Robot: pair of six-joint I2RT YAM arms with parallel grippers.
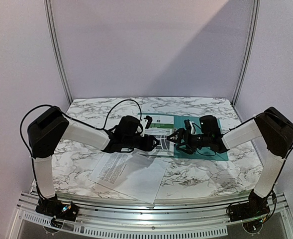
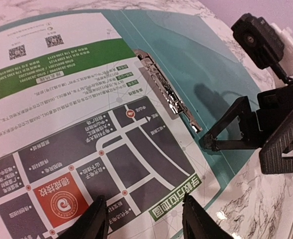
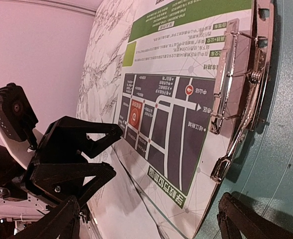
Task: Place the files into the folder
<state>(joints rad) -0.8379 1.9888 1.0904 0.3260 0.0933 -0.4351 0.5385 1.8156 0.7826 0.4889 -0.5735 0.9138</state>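
Observation:
The teal folder [image 1: 212,135] lies open on the marble table; it also shows in the left wrist view [image 2: 206,64] and the right wrist view [image 3: 281,149]. The green-header map sheet [image 1: 159,128] lies on its left part, one edge at the metal clip [image 2: 168,94] [image 3: 242,94]. The white text sheet [image 1: 128,172] lies on the table nearer the front, partly under the map sheet's corner. My left gripper [image 2: 144,220] is open, its fingers straddling the map sheet's [image 2: 86,124] near edge. My right gripper [image 3: 151,226] is open over the map sheet's [image 3: 176,99] corner and the clip's end, facing the left gripper [image 3: 81,149].
The two grippers [image 1: 156,143] [image 1: 176,136] are almost tip to tip over the folder's left half. The right gripper's fingers [image 2: 221,142] show close by in the left wrist view. White walls and metal posts enclose the table [image 1: 206,174] on three sides.

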